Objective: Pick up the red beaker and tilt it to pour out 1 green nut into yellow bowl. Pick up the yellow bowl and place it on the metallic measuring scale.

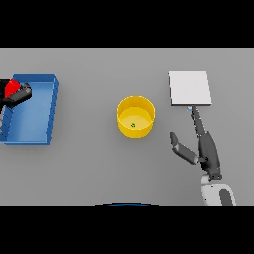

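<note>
A yellow bowl (135,116) stands at the table's middle with a small green nut (133,124) on its floor. The red beaker (10,89) is at the far left edge, over the blue bin (43,85), with my left hand (20,94) curled round it. The metallic scale (189,88) is a flat pale square at the back right. My right hand (201,144) lies open to the right of the bowl, fingers straight towards the scale's near edge and thumb spread towards the bowl, apart from both.
The blue bin is a rectangular tray with raised walls along the left side of the table.
</note>
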### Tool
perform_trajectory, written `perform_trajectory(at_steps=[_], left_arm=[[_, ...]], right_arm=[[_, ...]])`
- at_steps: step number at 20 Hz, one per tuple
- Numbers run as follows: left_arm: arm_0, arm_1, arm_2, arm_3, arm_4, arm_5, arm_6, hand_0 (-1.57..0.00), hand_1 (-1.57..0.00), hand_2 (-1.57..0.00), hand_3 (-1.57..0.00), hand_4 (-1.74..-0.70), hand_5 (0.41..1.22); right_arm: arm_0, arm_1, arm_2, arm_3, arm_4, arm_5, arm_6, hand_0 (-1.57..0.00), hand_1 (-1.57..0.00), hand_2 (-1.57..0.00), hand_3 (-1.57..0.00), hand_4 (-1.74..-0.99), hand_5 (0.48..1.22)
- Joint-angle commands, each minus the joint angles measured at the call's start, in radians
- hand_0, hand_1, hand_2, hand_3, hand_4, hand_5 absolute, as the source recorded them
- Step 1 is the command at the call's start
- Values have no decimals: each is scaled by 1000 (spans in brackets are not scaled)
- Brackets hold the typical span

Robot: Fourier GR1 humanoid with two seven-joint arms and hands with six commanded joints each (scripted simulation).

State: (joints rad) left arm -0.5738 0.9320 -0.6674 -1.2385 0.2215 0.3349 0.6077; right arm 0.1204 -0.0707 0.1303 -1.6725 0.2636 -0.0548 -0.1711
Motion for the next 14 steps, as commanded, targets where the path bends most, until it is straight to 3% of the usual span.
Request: perform_trajectory(at_steps=[1,3,6,9,13,14], left_arm=[[2,10,-3,-10,11,-23,2,-746,-604,-613,-577,-968,740],[3,12,-5,1,23,-58,-3,-477,-386,-392,-369,-878,710],[-1,11,6,4,42,-76,-23,-244,-197,-200,-189,-815,684],[-8,2,15,12,44,-64,-44,-124,-100,-102,-96,-791,674],[-9,-1,42,18,56,-48,-109,-50,-41,-41,-39,-786,671],[-12,-7,37,22,47,-38,-108,-40,-32,-33,-31,-781,674]], right_arm=[[7,-3,0,-10,3,-2,10,1,1,1,1,-1181,665],[11,-5,-2,-13,8,-6,26,1,1,1,1,-1184,667],[5,-2,1,-15,2,0,35,1,1,1,1,-1187,666],[-7,-7,-1,-6,4,4,61,1,1,1,1,-1193,660],[-16,-9,34,-15,81,-18,90,1,1,1,1,-1198,662],[-24,-21,43,-14,75,8,69,1,1,1,1,-1175,677]])
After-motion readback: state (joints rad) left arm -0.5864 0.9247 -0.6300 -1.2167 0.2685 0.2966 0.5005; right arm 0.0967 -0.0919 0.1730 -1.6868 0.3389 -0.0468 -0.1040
